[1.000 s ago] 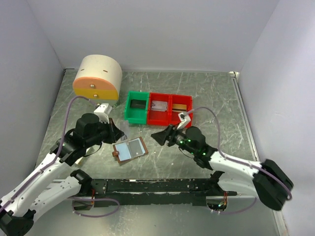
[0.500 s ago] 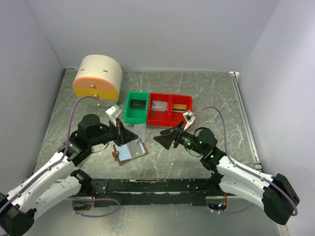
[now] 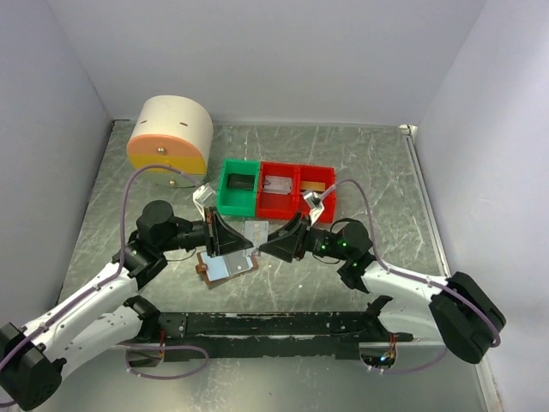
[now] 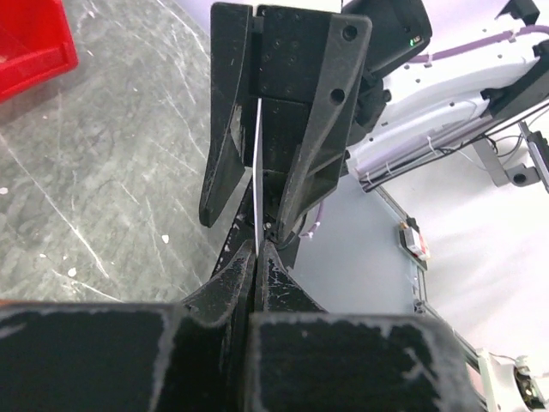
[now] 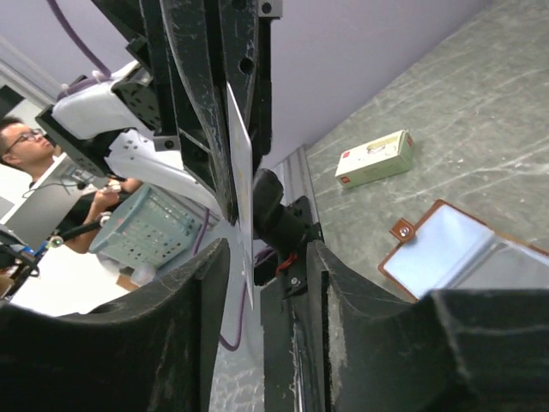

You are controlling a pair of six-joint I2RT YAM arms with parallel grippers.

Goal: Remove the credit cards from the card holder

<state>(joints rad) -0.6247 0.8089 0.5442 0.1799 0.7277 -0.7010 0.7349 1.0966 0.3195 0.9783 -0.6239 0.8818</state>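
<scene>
The brown card holder [image 3: 227, 262] lies open on the table, its pale-blue panels facing up; it also shows in the right wrist view [image 5: 446, 253]. Above it, my left gripper [image 3: 241, 237] is shut on a thin white credit card [image 3: 254, 230], seen edge-on as a white line [image 4: 256, 172]. My right gripper [image 3: 268, 245] faces the left one. Its fingers [image 4: 330, 103] stand on either side of the card's free end. In the right wrist view the card [image 5: 243, 172] sits between the spread jaws of that gripper [image 5: 266, 257], close to the left finger, with a gap to the right one.
A green bin [image 3: 238, 187] and a red double bin [image 3: 296, 189] stand behind the grippers, each with small items inside. A cream round drawer box [image 3: 170, 136] sits at the back left. A small white-and-red box [image 5: 373, 158] lies on the table near the card holder.
Both grippers moved toward each other over the card holder, the left one carrying the card. The right jaws widened, then narrowed around the card's free end.
</scene>
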